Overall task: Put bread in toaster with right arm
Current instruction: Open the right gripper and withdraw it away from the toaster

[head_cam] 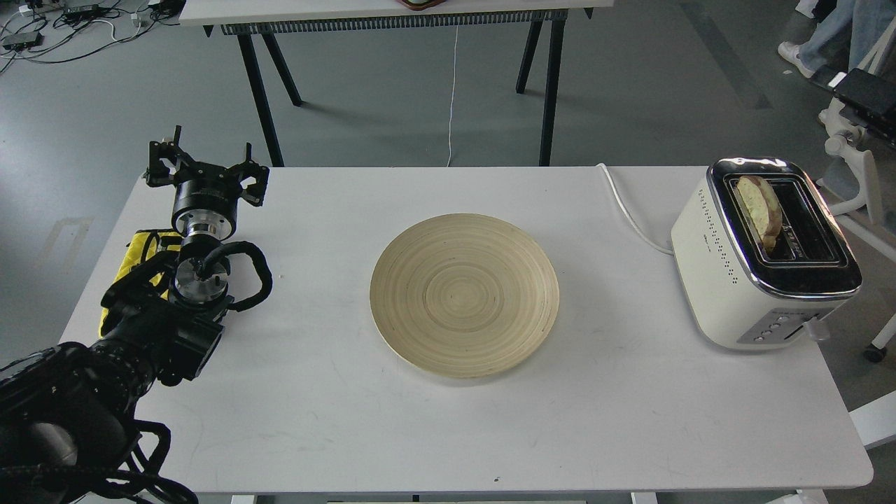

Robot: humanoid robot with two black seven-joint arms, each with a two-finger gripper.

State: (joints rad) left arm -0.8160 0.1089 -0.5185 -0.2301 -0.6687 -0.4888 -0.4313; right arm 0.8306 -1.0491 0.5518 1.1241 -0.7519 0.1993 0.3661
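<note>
The bread (757, 208) stands in the left slot of the cream-white toaster (728, 280) at the table's right end, with its crusted top poking a little above the chrome top. My right gripper (862, 92) shows only as a dark end piece at the upper right edge. It is well above and to the right of the toaster, apart from the bread, and its fingers cannot be told apart. My left gripper (205, 166) rests at the table's far left, open and empty.
A round wooden plate (464, 294) lies at the middle of the white table (630, 420). The toaster's white cord (628, 212) runs off the back edge. A yellow object (135, 256) lies beside my left arm. Another table's black legs (259, 91) stand behind. A person's legs (836, 31) show at top right.
</note>
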